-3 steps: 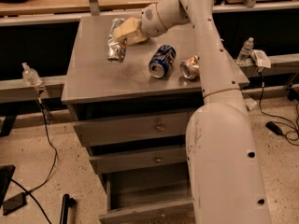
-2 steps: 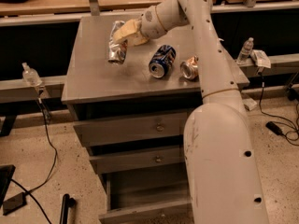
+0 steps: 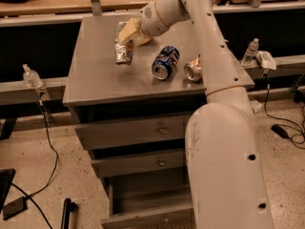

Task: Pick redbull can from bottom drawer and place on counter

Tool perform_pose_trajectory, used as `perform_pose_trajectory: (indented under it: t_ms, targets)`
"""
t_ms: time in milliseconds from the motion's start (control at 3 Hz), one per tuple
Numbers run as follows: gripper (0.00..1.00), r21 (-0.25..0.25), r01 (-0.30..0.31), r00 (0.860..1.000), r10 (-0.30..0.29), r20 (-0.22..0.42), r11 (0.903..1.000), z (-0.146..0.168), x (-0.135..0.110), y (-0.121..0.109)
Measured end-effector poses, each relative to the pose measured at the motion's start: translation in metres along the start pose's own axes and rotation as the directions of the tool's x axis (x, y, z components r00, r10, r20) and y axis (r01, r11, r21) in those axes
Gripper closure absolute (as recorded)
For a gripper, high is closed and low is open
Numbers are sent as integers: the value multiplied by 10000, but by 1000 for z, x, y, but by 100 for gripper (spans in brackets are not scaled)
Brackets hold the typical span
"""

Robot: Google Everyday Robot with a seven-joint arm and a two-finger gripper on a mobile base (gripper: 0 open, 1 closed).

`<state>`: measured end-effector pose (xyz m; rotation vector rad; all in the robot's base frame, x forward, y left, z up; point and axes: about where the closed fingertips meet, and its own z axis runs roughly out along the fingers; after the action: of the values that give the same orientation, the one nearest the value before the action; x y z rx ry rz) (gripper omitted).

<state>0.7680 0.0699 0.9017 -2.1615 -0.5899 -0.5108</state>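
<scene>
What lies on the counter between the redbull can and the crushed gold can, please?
The blue can, on its side, as the camera view shows; the gripper is letting go of the redbull can over the counter.

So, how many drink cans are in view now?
3, all at the flat grey counter: a slim silver-grey can at the gripper, a wider blue can lying in the middle, a crushed gold can beside the arm. The arm may hide more.

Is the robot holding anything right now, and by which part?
No: the end effector is letting go of the redbull can, over the counter.
</scene>
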Motion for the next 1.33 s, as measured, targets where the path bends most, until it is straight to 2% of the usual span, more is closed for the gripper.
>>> perform_pose_trajectory:
  t_ms: [333,667,1000,1333]
  targets:
    - [3,-331,-88,10000,89,40,9994,-4,0,1]
    - [0,-468,-151,9999,153,46,9988,-6,-1,3]
    - [0,-351,6,9998,-13,-209,9994,-11,4,-2]
    - [0,73,226,9974,-220,-692,9997,-23,13,-9]
